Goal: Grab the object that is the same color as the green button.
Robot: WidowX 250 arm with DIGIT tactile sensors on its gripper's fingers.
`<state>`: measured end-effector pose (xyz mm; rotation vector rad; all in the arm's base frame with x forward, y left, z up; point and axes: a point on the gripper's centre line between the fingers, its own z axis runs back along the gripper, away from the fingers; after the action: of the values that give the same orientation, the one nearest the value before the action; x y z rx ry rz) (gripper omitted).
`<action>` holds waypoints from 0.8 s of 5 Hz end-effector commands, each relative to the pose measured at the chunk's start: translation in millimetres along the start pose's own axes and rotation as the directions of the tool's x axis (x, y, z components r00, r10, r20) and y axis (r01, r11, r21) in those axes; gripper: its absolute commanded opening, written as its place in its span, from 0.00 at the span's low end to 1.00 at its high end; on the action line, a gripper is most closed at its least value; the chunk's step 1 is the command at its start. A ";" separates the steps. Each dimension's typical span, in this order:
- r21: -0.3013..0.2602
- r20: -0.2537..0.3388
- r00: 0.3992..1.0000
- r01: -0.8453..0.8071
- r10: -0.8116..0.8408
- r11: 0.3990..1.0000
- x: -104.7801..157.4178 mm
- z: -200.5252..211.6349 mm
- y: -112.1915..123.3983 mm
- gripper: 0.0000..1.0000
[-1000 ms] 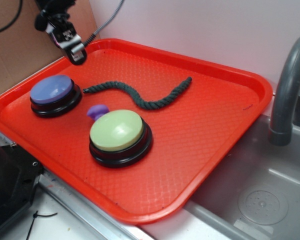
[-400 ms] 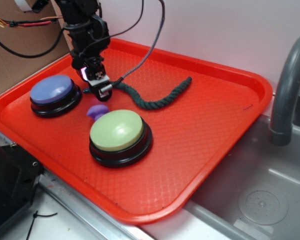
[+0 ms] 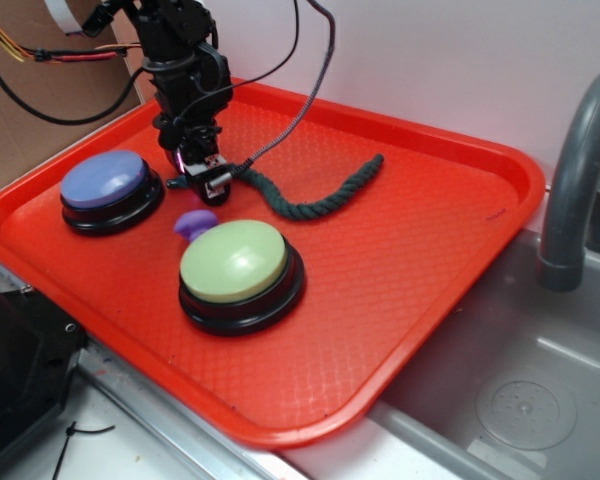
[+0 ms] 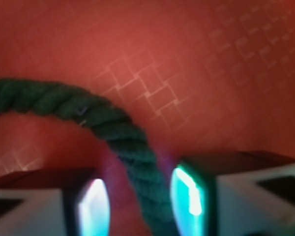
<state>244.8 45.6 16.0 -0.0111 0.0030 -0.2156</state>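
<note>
The red tray (image 3: 420, 290) holds four things. A dark green rope (image 3: 315, 195) lies wavy just beyond its middle, running from about 10 o'clock to 2 o'clock. The pale green button (image 3: 235, 262) on its black base sits toward 7 o'clock, with a small purple piece (image 3: 193, 223) touching its far-left edge. The purple-blue button (image 3: 106, 182) sits at 9 o'clock, well apart from the green one. The gripper (image 3: 205, 180) stands over the rope's left end, just beside the purple-blue button. In the wrist view the jaws stand apart, one on each side of the rope (image 4: 113, 132), which passes between the glowing pads (image 4: 189, 196). A grey faucet (image 3: 575, 180) rises at 3 o'clock, outside the tray.
</note>
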 end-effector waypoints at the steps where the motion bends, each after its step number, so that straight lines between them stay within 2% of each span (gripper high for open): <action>1: 0.044 -0.013 1.000 0.010 -0.010 0.999 5.2 6.8 -7.2 0.00; 2: 0.032 -0.009 1.000 -0.023 0.023 0.999 4.6 31.6 -10.7 0.00; 3: -0.006 0.024 0.994 -0.103 0.103 0.995 -0.3 69.8 -13.7 0.00; 4: -0.034 0.153 0.970 -0.188 0.191 0.982 -20.0 120.2 -30.5 0.00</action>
<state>216.6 19.5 134.8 -0.0591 -0.1303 -0.0261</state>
